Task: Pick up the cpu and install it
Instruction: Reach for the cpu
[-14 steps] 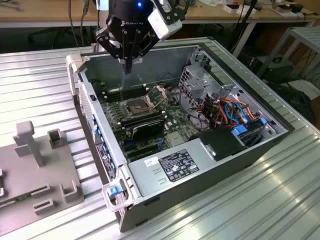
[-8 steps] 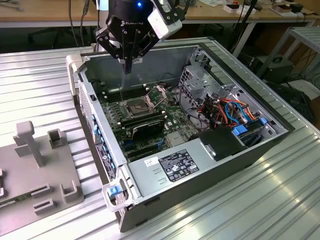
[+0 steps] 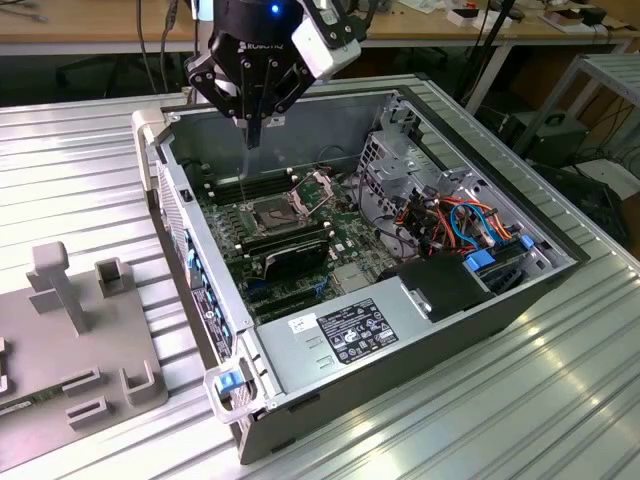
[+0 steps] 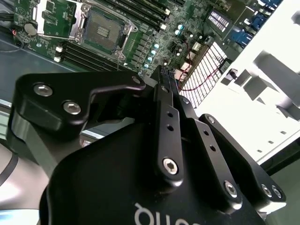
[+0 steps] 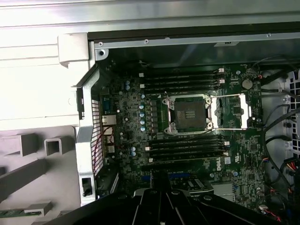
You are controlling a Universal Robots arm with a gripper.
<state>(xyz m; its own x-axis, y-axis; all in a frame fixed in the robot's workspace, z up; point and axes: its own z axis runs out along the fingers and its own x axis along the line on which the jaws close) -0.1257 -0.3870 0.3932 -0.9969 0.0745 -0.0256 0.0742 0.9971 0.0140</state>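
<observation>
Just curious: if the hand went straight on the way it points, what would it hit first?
The hand would probably meet the motherboard beside the open socket first; depth makes the exact spot unclear.

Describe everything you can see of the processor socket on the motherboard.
The socket is a dark square with a metal surround, sitting flat on the green motherboard between rows of black memory slots. Its hinged metal frame is swung open beside it. The recess looks empty, and nothing touches it; the gripper hangs above, apart.
</observation>
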